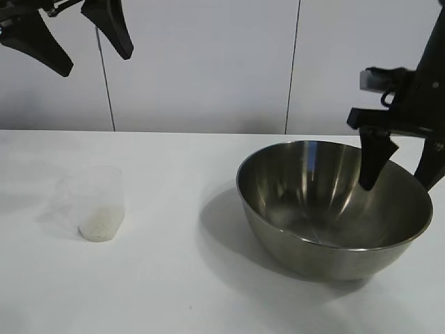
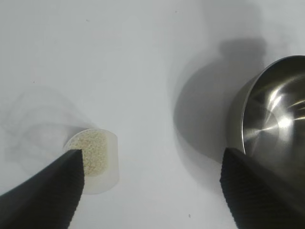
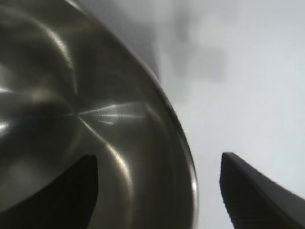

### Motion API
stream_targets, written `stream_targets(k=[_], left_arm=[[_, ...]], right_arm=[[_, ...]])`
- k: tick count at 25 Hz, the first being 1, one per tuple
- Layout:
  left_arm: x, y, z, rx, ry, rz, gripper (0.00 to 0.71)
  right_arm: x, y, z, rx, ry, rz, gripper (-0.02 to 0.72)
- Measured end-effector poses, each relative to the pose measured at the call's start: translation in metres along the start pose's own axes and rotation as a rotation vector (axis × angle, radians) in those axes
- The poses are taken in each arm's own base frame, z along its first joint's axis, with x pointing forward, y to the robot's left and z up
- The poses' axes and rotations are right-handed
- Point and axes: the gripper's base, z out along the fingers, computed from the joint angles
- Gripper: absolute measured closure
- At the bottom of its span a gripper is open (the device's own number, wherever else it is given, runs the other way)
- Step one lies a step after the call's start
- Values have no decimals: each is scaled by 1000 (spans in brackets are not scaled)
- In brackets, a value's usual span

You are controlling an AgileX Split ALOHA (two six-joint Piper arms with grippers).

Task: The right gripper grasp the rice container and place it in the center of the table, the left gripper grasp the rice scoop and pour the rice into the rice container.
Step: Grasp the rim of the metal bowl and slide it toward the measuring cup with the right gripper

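Observation:
The rice container (image 1: 306, 202), a shiny steel bowl, stands on the white table (image 1: 181, 278) at the right. My right gripper (image 1: 398, 182) straddles its far right rim, one finger inside and one outside. The jaws are open, with a gap to the rim on both sides. In the right wrist view the rice container (image 3: 71, 95) fills most of the picture and the right gripper (image 3: 159, 160) spans its edge. The rice scoop (image 1: 97, 205), a clear cup, stands at the left with rice (image 1: 97, 228) in its bottom. My left gripper (image 1: 97, 62) hangs open high above the rice scoop (image 2: 102, 160), holding nothing.
A pale wall with vertical panel seams (image 1: 295, 62) runs behind the table. Bare tabletop lies between the scoop and the bowl. The bowl's shadow (image 2: 200, 124) falls on the table toward the scoop.

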Motion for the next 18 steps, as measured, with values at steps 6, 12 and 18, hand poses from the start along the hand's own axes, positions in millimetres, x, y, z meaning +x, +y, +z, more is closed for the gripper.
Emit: stream_targets(k=[6, 12, 18], left_arm=[[0, 0, 0, 0, 0, 0, 140], [0, 0, 0, 0, 0, 0, 140], [0, 0, 0, 0, 0, 0, 140]], right_arm=[[-4, 0, 23, -52, 27, 13, 594], [-3, 7, 11, -94, 9, -50, 685], [-8, 19, -22, -153, -52, -87, 685]])
